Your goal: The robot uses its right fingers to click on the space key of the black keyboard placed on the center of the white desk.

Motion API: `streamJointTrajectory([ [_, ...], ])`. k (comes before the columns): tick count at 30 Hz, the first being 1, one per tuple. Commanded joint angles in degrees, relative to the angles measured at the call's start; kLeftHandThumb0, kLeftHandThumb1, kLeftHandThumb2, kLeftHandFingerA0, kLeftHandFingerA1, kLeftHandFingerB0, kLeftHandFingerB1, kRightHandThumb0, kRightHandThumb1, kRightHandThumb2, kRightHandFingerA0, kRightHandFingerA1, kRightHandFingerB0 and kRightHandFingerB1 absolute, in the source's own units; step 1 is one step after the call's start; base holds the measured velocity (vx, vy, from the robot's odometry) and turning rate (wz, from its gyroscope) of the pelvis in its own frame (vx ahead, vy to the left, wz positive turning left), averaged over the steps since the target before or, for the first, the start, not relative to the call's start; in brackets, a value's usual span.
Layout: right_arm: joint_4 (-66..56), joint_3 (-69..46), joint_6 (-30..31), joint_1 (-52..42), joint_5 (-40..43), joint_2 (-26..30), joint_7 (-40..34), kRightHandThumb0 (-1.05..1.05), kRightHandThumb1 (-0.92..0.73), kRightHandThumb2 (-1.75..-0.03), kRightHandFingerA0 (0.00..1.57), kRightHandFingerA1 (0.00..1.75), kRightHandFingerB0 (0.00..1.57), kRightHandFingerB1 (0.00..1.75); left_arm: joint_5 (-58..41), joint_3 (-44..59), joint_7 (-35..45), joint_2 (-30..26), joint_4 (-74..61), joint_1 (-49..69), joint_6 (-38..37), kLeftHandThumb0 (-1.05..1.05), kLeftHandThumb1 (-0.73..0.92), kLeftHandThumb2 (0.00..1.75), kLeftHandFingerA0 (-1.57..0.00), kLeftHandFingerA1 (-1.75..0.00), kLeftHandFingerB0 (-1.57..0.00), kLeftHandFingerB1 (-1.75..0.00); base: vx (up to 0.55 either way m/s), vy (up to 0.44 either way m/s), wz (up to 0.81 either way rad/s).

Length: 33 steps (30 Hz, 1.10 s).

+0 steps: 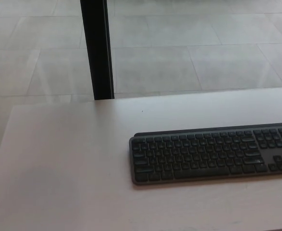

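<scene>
Head view: neither robot hand shows, so nothing can be told of their fingers, and no place can be given relative to them. The flat black keyboard with dark grey keys (213,153) lies on the pale white desk (59,168), toward its right side, its right end cut by the picture edge. A black upright post (97,48) stands behind the desk's far edge, against a grey tiled floor (203,48).

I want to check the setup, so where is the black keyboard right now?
In the head view, the black keyboard lies on the white desk, right of centre, its right end cut off by the picture edge.
</scene>
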<state>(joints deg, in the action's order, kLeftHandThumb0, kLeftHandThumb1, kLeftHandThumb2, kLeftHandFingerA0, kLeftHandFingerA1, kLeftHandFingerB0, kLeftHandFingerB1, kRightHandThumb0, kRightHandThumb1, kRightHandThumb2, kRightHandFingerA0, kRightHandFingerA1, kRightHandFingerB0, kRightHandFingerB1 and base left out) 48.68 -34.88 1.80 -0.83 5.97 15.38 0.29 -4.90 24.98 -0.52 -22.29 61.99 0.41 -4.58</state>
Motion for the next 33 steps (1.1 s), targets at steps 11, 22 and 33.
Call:
streamJointTrajectory([
  [11, -18.0, -21.3, 9.5, 28.1, 17.3, 13.3, -17.5, -0.57, -0.63, -0.59, 0.93, 0.62, 0.58, 0.5, -12.5, 18.4, -2.9, -5.2, 8.8, -5.6, -1.9, -0.51, 0.62, 0.59, -0.78, -0.69, -0.7, -0.58, 0.0, 0.0, 0.0],
  [22, -42.6, -4.1, 19.0, 34.1, 13.0, 6.6, -12.4, -0.36, -0.66, -0.6, 0.92, 0.65, 0.52, 0.42, -11.3, 18.7, -3.2, -5.1, 9.2, -5.7, -2.5, -0.51, 0.63, 0.59, -0.76, -0.68, -0.69, -0.56, 0.0, -0.001, 0.01],
  [33, -47.3, 21.4, 11.4, 27.2, 1.7, 5.3, -0.9, -0.3, -0.63, -0.59, 0.87, 0.64, 0.42, 0.39, -11.8, 19.2, -2.8, -5.3, 9.7, -6.1, -2.4, -0.5, 0.63, 0.59, -0.76, -0.69, -0.67, -0.57, 0.0, 0.0, 0.0],
])
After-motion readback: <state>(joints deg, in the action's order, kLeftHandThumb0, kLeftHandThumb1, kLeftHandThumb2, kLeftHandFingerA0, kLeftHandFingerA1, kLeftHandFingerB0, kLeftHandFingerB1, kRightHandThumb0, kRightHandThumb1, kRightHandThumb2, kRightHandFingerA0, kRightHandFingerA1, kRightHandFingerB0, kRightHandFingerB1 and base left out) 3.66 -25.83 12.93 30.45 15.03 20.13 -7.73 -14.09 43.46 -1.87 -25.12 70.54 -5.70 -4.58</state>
